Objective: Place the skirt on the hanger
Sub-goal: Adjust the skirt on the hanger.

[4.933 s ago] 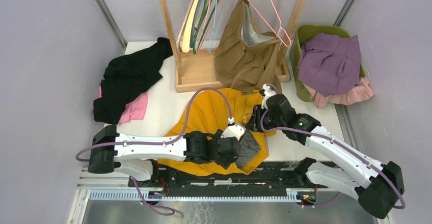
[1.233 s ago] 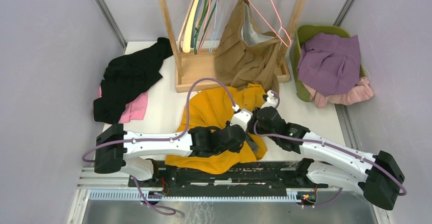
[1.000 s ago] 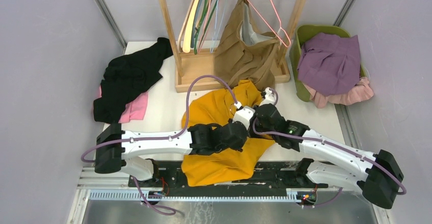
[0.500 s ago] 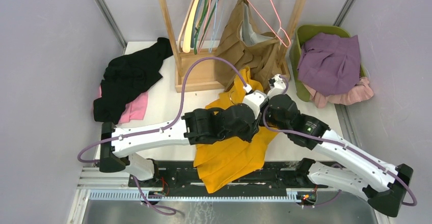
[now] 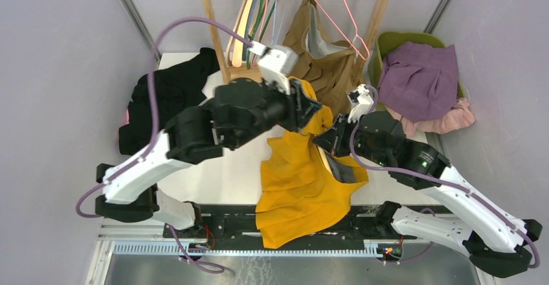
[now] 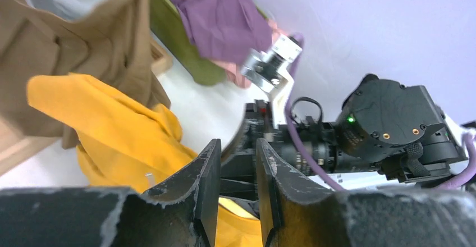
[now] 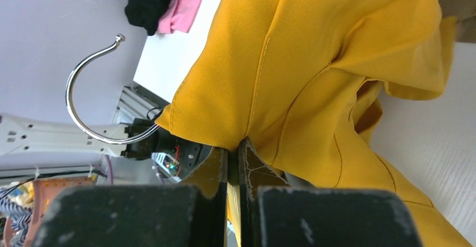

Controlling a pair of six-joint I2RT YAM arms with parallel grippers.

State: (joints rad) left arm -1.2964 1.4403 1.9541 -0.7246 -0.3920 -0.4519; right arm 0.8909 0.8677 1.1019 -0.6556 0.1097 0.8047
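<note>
Left gripper [image 6: 238, 149]: jaws slightly parted, nothing between them. Mustard-yellow skirt [image 5: 294, 181] hangs in creased folds between both arms, lower end draping past the near edge of the table [image 5: 213, 178]. Right gripper [image 7: 233, 146]: fingers pressed together, pinching the skirt's upper edge.

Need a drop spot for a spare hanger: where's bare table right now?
The near-left table, between the black garment and the hanging yellow skirt, though the left arm reaches above it, and the near-right table under the right arm. Crowded elsewhere: wooden rack and brown garment at the back, full green basket right.
</note>
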